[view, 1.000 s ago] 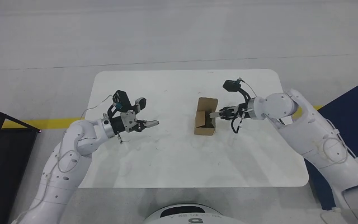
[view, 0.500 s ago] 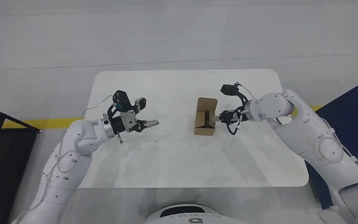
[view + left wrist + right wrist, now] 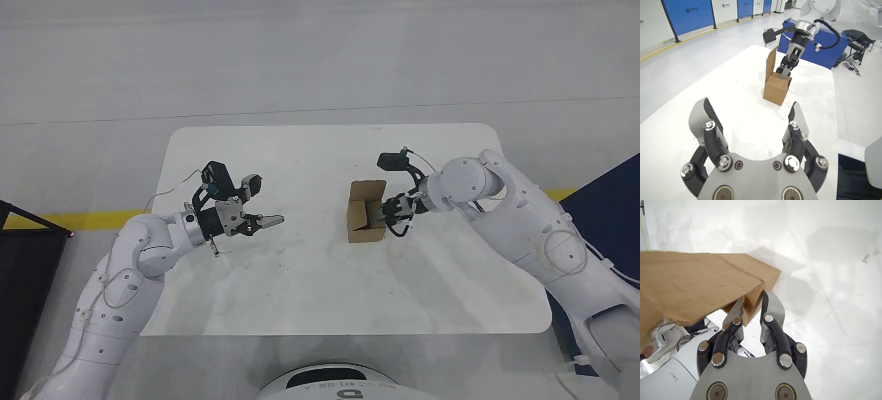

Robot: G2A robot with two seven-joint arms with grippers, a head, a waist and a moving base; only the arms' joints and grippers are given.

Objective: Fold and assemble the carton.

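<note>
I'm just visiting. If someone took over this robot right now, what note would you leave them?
Left gripper: open, over the table, apart from the carton.
Right gripper: closing on a carton wall, one finger inside, one outside.
The carton stands upright mid-table, top open, one flap standing up.
Done: the body is squared up and standing.
Left: probably folding the top flaps shut.
</note>
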